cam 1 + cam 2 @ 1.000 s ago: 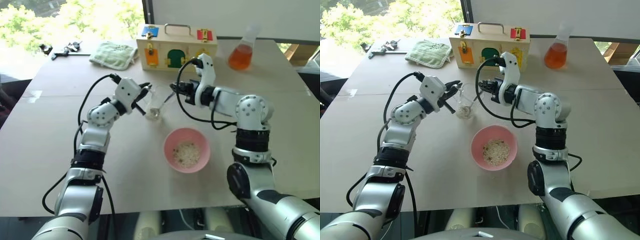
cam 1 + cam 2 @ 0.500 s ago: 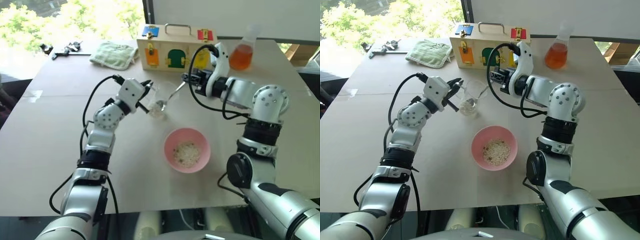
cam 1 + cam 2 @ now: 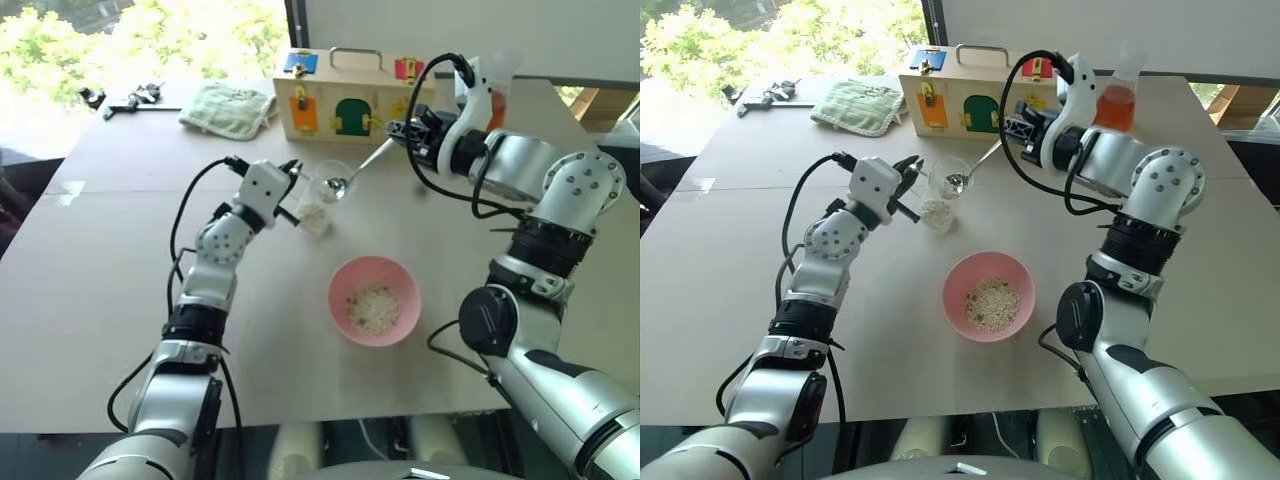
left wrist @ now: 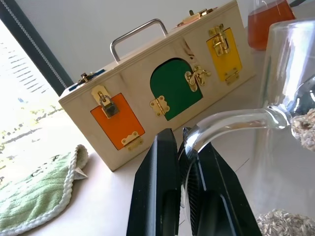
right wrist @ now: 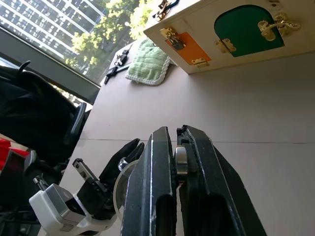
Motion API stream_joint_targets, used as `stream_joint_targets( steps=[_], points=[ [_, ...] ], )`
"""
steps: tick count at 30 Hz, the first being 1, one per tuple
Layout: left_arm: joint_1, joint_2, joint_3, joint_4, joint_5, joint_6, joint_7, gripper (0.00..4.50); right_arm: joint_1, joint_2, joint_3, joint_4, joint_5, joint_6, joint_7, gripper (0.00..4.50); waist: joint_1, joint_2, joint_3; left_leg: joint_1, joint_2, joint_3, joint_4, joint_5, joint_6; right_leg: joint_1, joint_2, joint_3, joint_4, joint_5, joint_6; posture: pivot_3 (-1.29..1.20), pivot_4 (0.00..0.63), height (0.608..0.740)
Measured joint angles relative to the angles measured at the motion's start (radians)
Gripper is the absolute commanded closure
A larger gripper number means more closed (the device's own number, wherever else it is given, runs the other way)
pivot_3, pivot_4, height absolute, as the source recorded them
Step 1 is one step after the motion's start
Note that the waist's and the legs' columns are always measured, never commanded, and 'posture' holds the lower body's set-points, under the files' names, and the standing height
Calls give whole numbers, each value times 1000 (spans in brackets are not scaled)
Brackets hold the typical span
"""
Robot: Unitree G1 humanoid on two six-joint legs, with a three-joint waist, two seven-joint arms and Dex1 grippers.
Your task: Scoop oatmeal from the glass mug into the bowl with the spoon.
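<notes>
The glass mug (image 3: 318, 203) stands tilted on the table, with pale oatmeal (image 4: 278, 221) in its bottom. My left gripper (image 4: 181, 142) is shut on the mug's thin handle (image 4: 231, 120). My right gripper (image 3: 400, 135), raised in front of the wooden box, is shut on the end of the spoon (image 3: 358, 168). The spoon slants down to the left, with its round end (image 3: 955, 182) at the mug's mouth. I cannot tell what lies in the spoon. The pink bowl (image 3: 345, 278) sits nearer me and holds a small heap of oatmeal (image 3: 374, 308).
A wooden latch box (image 3: 350, 95) stands at the back. A flask of orange liquid (image 3: 1115, 100) is right of it, behind my right arm. A green cloth (image 3: 228, 108) and small metal tools (image 3: 130, 100) lie at the back left.
My right gripper has risen and moved right, drawing the spoon up from inside the mug to its mouth. My left gripper has turned a little with the mug and stayed in place.
</notes>
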Motion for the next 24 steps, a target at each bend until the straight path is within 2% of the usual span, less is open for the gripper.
stream_joint_targets(
  steps=[6,18,24],
  points=[
    [20,-33,21,0,-35,-1,25,4414,-47,8,-90,0,16,38,-45,4500,-1,0,0,0,0,0,0,0,0,0,0,0,0,0,0,0,150,740],
    [82,-91,86,0,-128,-2,29,4414,-134,84,-355,0,21,108,-185,4500,-1,0,0,0,0,0,-1,0,0,0,0,0,0,0,0,0,150,740],
    [97,-117,89,-2,-145,-12,31,4414,-134,124,-386,-11,38,109,-228,4500,-1,0,0,0,0,1,-1,0,0,0,0,0,0,0,0,0,150,740]
  ],
)
